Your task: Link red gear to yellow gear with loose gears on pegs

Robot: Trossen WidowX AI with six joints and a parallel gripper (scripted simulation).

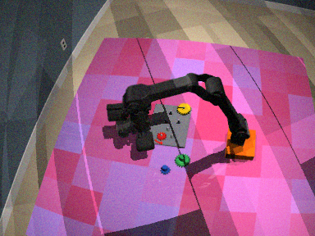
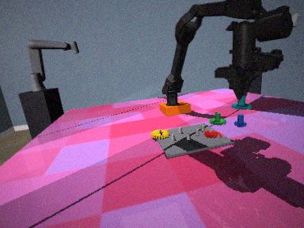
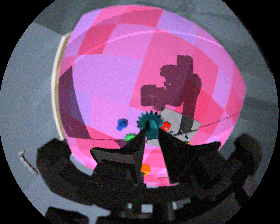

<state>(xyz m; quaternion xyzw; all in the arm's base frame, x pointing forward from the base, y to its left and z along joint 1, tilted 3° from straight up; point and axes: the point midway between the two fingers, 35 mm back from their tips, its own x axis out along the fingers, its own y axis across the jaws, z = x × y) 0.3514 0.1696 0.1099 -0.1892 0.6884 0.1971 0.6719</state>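
Holding the teal gear (image 2: 241, 106) (image 3: 149, 121) upright, the claw (image 2: 241, 97) (image 3: 151, 130) points down.

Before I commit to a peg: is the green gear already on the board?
No, the green gear stands on the table, off the edge of the grey board.

Desk (image 1: 123, 197) (image 2: 75, 186) (image 3: 110, 60), top patched in pink, red and lilac, crossed by thin dark lines and shadow bands; around the desk, plain blue-grey walls (image 1: 33, 86) (image 2: 119, 36), tan floor (image 1: 160, 16) with pale skirting, and a white wall outlet (image 1: 63, 44).
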